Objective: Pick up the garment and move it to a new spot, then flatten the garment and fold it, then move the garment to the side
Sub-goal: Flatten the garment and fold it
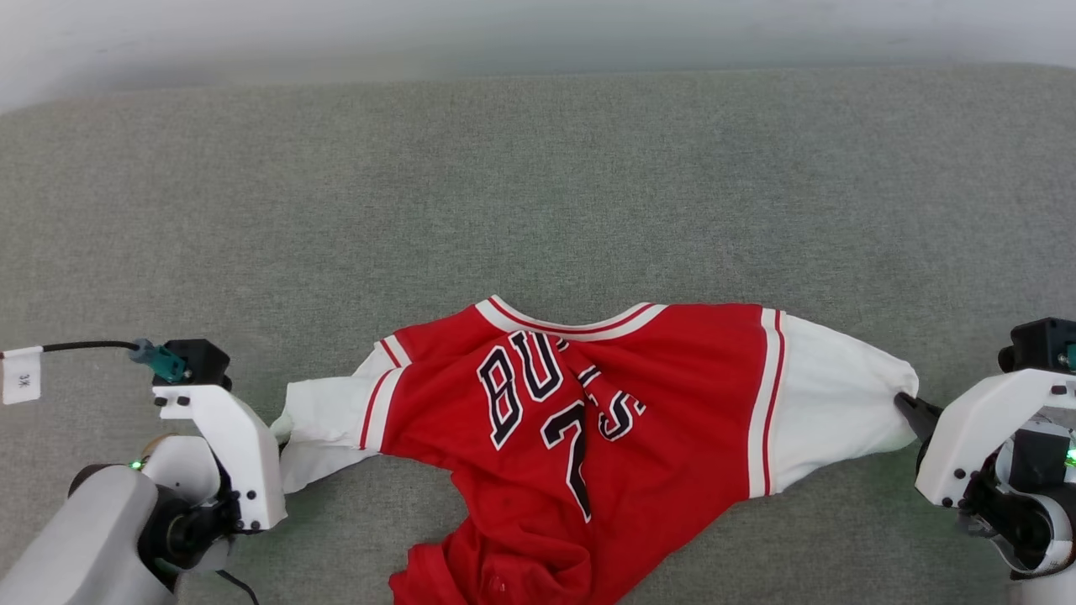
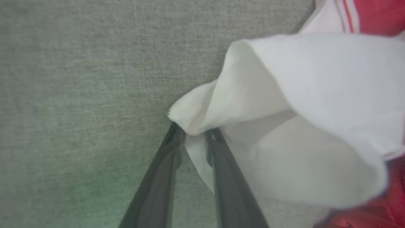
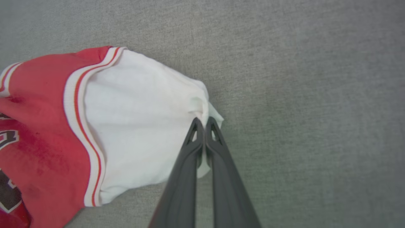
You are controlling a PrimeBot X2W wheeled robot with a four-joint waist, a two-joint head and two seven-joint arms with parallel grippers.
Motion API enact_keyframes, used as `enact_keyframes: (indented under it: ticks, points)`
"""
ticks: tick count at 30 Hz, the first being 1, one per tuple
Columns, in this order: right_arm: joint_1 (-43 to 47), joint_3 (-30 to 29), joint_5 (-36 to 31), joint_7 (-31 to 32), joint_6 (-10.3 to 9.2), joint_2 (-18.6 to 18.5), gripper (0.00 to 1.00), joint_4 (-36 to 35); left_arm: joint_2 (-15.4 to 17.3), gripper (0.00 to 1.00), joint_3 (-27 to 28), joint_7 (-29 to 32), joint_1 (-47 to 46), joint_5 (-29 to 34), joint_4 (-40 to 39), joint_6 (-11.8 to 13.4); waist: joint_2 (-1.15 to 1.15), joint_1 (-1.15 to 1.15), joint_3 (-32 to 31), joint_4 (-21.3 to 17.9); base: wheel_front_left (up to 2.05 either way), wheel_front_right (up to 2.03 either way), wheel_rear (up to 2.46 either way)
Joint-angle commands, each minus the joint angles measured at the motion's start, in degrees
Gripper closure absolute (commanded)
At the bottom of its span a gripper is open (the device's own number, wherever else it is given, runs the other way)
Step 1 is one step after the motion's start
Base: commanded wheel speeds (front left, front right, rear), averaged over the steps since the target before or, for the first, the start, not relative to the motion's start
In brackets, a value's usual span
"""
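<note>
Red white-sleeved jersey T-shirt, apparently flattening stage: right gripper clamps 1 sleeve, left gripper agape astride other; next: close, stretch.

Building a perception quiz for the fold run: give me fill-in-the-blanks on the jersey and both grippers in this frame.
1. The right gripper is shut on the edge of a ____ sleeve of the garment.
2. The left gripper has sleeve cloth ____ its two fingers.
3. The garment's chest is ____ with black lettering.
4. The garment lies on a ____ fabric surface.
Missing words: white; between; red; grey.
</note>
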Motion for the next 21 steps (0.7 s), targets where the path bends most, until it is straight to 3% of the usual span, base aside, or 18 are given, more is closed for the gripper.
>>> enact_keyframes:
  ticks: [1,12,21]
  points:
    - [-0.77,0.25,-0.34,-0.66,-0.02,-0.55,1.00,0.44,-5.63,1.00,-3.81,-0.22,2.06,0.34,1.90,-1.00,0.00,0.02,-0.40,-0.14,0.00,0.00,0.00]
    - [-4.71,-1.45,-3.17,-4.71,-0.04,-4.48,1.00,4.39,-3.15,1.00,2.23,-14.69,-6.13,6.78,0.50,4.28,0.00,0.02,-6.07,1.33,0.00,0.00,0.00]
    - [-13.44,-0.01,-3.43,-7.56,-0.05,-7.82,1.00,12.35,-2.77,1.00,3.00,-17.24,-17.15,10.45,3.13,4.93,0.00,0.02,-11.00,0.52,0.00,0.00,0.00]
